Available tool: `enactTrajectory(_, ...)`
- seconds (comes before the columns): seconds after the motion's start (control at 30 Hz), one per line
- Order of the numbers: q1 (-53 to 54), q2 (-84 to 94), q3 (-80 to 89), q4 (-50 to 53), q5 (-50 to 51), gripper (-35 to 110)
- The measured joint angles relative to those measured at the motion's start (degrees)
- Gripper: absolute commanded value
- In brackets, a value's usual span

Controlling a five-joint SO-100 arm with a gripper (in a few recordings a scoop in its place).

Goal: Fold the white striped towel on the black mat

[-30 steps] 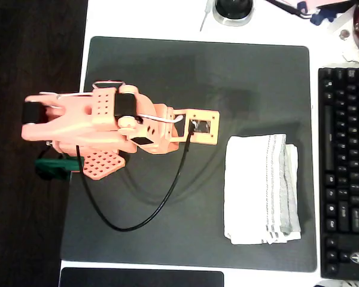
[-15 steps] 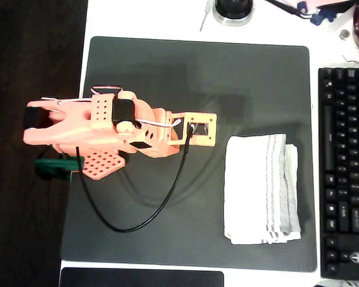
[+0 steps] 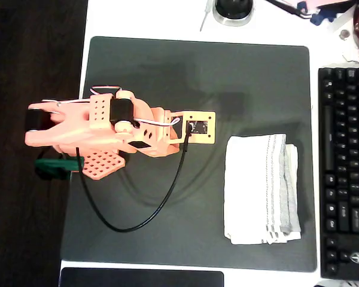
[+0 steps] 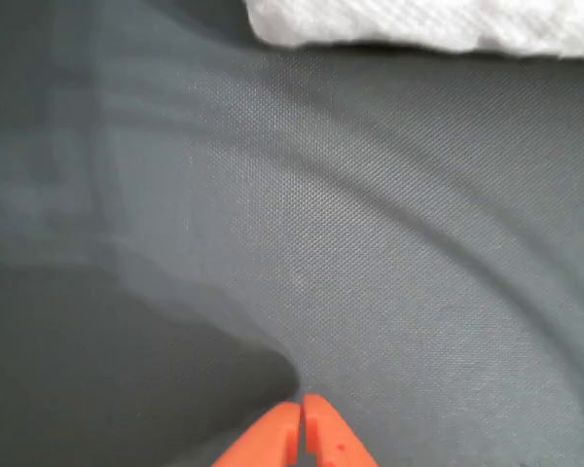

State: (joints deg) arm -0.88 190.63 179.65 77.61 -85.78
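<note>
The white striped towel (image 3: pixel 260 188) lies folded into a narrow rectangle on the right part of the black mat (image 3: pixel 197 72), its grey stripes running along its right side. My orange arm (image 3: pixel 107 128) reaches over the mat's left half, and its camera mount (image 3: pixel 198 127) stops short of the towel's left edge. In the wrist view my gripper (image 4: pixel 300 430) is shut with the two orange fingertips touching and nothing between them. It hovers over bare mat (image 4: pixel 370 243). The towel's edge (image 4: pixel 419 24) runs along the top of that view, apart from the fingertips.
A black keyboard (image 3: pixel 345 173) lies just off the mat's right edge. The arm's black cable (image 3: pixel 137 224) loops over the mat's lower left. A green clamp (image 3: pixel 52 168) holds the base at the left table edge. A round object (image 3: pixel 233 11) sits beyond the mat's far edge.
The arm has drawn back a little to the left, away from the towel. The towel has not moved.
</note>
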Motion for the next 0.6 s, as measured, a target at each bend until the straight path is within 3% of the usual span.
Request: enactTrajectory(0.6,-0.44,0.53,0.00,0.62,0.00,0)
